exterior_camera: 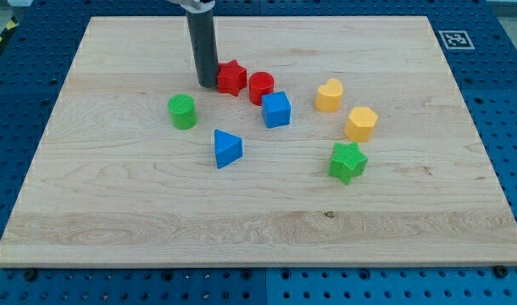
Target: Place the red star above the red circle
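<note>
The red star (232, 77) lies on the wooden board (258, 220) in the upper middle of the view. The red circle (261, 87) sits just to its right, touching or almost touching it and a little lower. My tip (207, 85) stands right against the left side of the red star. The dark rod rises from there out of the view's top.
A blue cube (276, 109) sits just below right of the red circle. A green circle (182, 111) lies left, a blue triangle (227, 148) below it. A yellow heart (329, 95), a yellow hexagon (361, 124) and a green star (348, 161) lie to the right.
</note>
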Tool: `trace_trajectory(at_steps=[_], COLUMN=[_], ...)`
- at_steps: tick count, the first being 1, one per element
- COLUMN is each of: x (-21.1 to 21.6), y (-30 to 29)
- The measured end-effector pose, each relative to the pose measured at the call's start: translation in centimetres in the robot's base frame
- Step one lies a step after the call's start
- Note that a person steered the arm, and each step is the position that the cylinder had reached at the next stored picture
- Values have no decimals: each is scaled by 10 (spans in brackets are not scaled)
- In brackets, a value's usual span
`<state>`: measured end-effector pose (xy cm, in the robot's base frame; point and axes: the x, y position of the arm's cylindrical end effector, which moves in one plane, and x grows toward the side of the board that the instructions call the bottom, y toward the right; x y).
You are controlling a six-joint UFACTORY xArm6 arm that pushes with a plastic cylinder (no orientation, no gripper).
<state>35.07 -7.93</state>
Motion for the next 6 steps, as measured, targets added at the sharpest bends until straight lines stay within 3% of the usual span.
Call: trace_trajectory(at_steps=[1, 3, 6], x=[0, 41, 8], y=[0, 3, 17])
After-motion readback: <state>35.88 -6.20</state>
